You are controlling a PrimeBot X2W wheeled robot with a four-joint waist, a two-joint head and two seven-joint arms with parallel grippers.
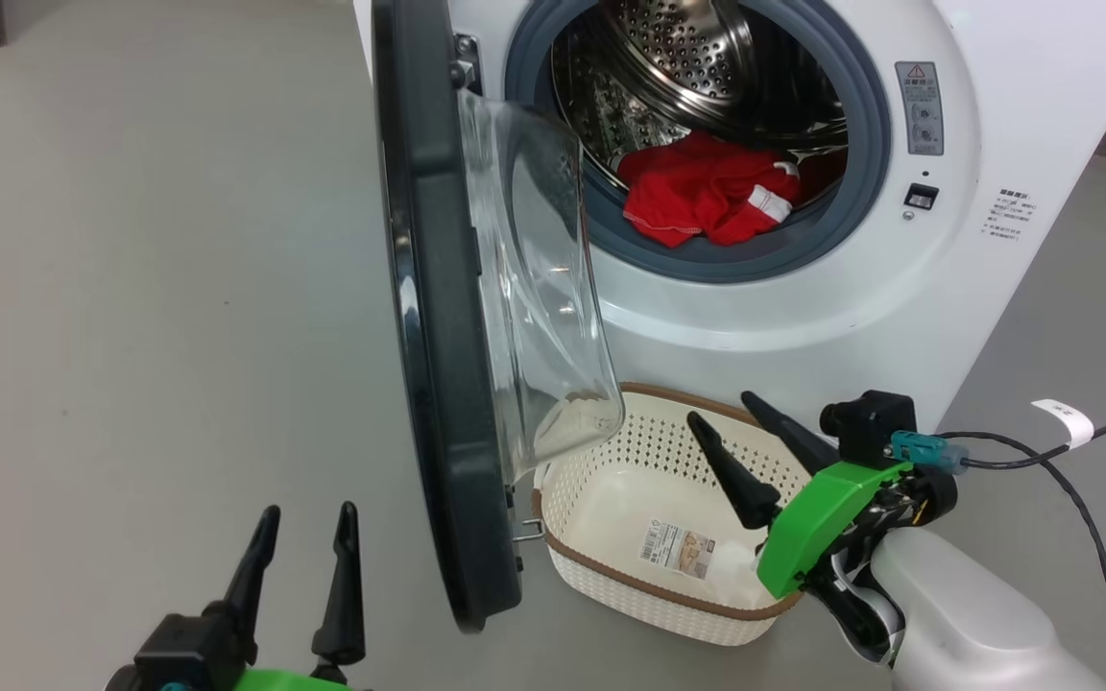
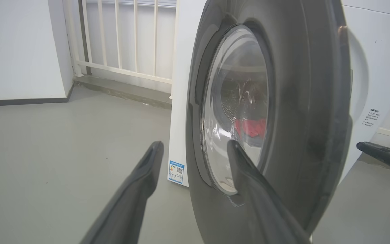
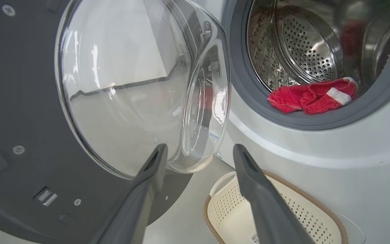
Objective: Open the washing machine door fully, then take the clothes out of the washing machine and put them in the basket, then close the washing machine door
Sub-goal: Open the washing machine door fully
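Note:
The washing machine (image 1: 803, 317) stands white at the back. Its door (image 1: 428, 317) hangs open, edge-on to me, glass bowl facing right. Red clothes (image 1: 707, 197) with white trim lie at the drum's front lip. The cream basket (image 1: 601, 480) sits on the floor under the opening. My right gripper (image 1: 721, 408) hovers open over the basket, holding nothing. My left gripper (image 1: 309, 513) is open and empty, left of the door. In the left wrist view the left gripper (image 2: 195, 145) faces the door's (image 2: 293, 101) outer side. The right wrist view shows the right gripper (image 3: 200, 149), door (image 3: 19, 84), clothes (image 3: 313, 96) and basket (image 3: 229, 210).
A black cable (image 1: 1071, 461) with a white tag (image 1: 1064, 420) hangs from my right wrist camera. Open floor (image 1: 150, 288) spreads left of the door. A white railing (image 2: 127, 37) and a wall stand behind, seen from the left wrist.

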